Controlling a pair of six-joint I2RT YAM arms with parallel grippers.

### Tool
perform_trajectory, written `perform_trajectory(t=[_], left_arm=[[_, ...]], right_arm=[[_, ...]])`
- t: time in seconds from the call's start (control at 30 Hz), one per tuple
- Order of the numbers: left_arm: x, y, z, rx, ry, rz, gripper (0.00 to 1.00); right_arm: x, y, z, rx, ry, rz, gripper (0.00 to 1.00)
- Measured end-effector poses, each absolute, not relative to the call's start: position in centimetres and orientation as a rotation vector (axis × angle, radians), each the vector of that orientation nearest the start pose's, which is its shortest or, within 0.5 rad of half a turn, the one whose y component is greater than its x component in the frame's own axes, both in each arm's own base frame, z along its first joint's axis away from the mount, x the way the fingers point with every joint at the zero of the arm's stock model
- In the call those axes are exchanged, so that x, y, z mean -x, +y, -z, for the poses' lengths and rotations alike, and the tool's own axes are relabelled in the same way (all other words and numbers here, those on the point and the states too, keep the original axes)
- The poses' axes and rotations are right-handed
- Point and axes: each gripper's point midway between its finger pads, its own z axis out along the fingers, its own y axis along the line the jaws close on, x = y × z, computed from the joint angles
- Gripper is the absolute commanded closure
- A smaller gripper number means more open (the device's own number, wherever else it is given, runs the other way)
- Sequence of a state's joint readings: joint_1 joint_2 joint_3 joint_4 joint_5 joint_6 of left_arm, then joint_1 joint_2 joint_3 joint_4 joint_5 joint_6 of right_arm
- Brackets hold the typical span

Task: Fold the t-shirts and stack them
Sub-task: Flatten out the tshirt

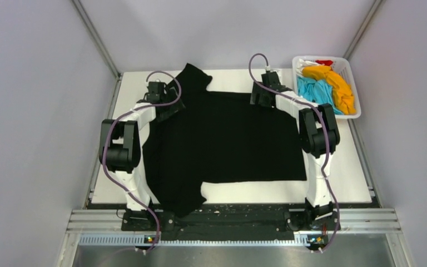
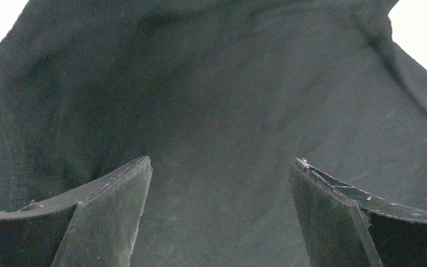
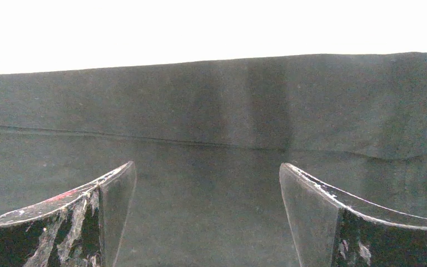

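The black t-shirt point(image 1: 228, 139) lies spread on the counter point(image 1: 339, 178), one sleeve at the far left. For a clean fold, lower both arms together and pinch all layers together at the far edge, keeping that edge straight. Both arms reach forward, wrists pitched down. The left fingers point(image 1: 169, 105) and right fingers point(image 1: 261, 100) hang wide apart over the cloth, holding nothing.
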State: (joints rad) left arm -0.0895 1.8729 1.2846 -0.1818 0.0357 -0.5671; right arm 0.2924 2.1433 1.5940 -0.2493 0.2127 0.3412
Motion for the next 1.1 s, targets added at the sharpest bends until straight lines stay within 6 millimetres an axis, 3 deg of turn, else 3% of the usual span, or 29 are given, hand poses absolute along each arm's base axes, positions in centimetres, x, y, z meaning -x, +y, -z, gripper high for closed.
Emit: perform_trajectory(t=[0.13,0.37,0.63,0.77,0.93,1.1], left_arm=[[-47.5,-7.0,-5.9,0.587,2.385,0.398,0.04],[-47.0,-4.9,-5.2,0.663,2.401,0.373,0.03],[-46.5,-3.2,-4.7,0.69,2.415,0.348,0.04],[-46.1,-1.7,-4.4,0.723,2.422,0.323,0.03],[-46.1,-1.2,-4.4,0.716,2.425,0.311,0.03],[-45.9,-1.0,-4.4,0.707,2.432,0.299,0.03]], right_arm=[[-53.5,13.6,-3.7,-0.16,2.356,-0.052,0.01],[-55.8,13.4,-3.8,-0.186,2.309,-0.05,0.01],[-61.0,13.7,-4.2,-0.221,2.198,-0.05,0.01],[-64.7,14.4,-5.2,-0.245,2.103,-0.077,0.01],[-69.4,15.4,-8.1,-0.286,1.924,-0.148,0.01],[-72.0,16.0,-10.5,-0.286,1.817,-0.183,0.01]])
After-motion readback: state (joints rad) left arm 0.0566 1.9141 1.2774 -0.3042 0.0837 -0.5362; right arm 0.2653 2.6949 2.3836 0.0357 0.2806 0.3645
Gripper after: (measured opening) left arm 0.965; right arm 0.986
